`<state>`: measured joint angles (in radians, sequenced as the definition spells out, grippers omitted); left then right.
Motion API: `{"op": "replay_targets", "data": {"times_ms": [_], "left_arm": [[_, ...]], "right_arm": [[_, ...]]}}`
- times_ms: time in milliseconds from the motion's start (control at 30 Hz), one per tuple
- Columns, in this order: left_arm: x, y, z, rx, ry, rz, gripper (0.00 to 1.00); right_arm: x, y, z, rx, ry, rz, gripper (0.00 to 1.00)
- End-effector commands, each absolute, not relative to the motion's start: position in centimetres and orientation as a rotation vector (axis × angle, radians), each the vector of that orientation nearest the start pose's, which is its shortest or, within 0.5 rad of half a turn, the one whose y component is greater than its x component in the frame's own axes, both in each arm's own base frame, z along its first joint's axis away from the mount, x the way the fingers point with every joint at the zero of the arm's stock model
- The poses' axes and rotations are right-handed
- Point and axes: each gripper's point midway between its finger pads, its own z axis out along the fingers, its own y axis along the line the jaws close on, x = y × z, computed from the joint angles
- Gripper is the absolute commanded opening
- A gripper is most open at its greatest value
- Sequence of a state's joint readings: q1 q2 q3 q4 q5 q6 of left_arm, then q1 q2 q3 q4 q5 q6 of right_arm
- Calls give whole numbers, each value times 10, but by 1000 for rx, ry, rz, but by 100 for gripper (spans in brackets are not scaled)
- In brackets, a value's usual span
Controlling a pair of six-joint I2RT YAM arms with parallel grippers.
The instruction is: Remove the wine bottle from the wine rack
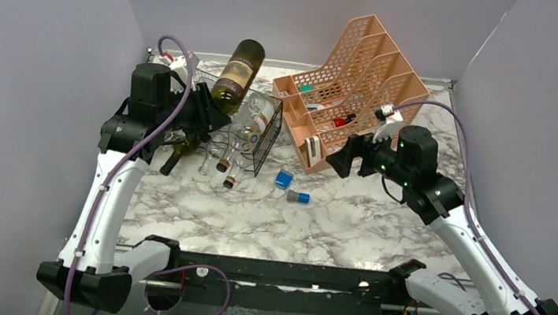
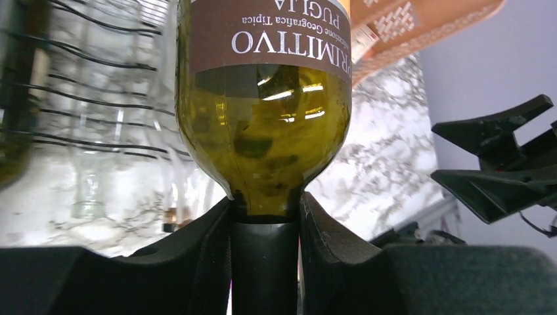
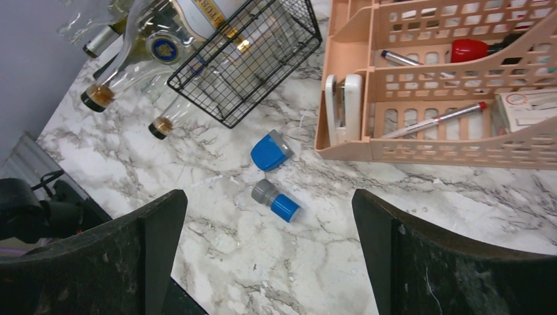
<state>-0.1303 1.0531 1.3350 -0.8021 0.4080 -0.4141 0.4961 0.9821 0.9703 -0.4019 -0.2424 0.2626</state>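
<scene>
The wine bottle (image 1: 238, 73) is olive-green glass with a brown label. It is lifted and tilts up and away over the back of the black wire-mesh wine rack (image 1: 265, 134). My left gripper (image 1: 214, 110) is shut on its black-capped neck. In the left wrist view the bottle (image 2: 263, 131) fills the middle, with my gripper (image 2: 265, 207) clamped on the neck and the rack's wires (image 2: 85, 98) behind on the left. My right gripper (image 1: 341, 158) is open and empty above the table, right of the rack (image 3: 249, 59).
Clear bottles (image 1: 240, 139) lie in the rack with necks poking out toward the front (image 3: 131, 59). A dark bottle (image 1: 179, 148) lies under my left arm. The peach organizer (image 1: 354, 95) stands at the back right. A blue sharpener (image 3: 269, 152) and a blue-grey cap (image 3: 277, 200) lie on the marble.
</scene>
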Motion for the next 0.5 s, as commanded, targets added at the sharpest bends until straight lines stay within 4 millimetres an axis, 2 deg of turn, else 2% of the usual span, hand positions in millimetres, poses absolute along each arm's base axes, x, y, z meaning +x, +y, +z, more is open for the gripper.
{"op": "replay_targets", "data": {"times_ms": [0, 133, 267, 367, 467], "left_arm": [[279, -157, 367, 68, 2000, -996, 1], [273, -181, 367, 115, 2011, -1061, 1], [262, -213, 357, 180, 2040, -1105, 1], [249, -239, 335, 233, 2101, -1171, 0], [243, -251, 319, 246, 2141, -1169, 0]], "right_arm": [[271, 178, 260, -378, 1935, 565, 100], [274, 161, 251, -380, 1965, 441, 100], [274, 155, 259, -401, 1887, 406, 100], [269, 155, 266, -459, 1778, 403, 100], [266, 151, 268, -522, 1654, 361, 100]]}}
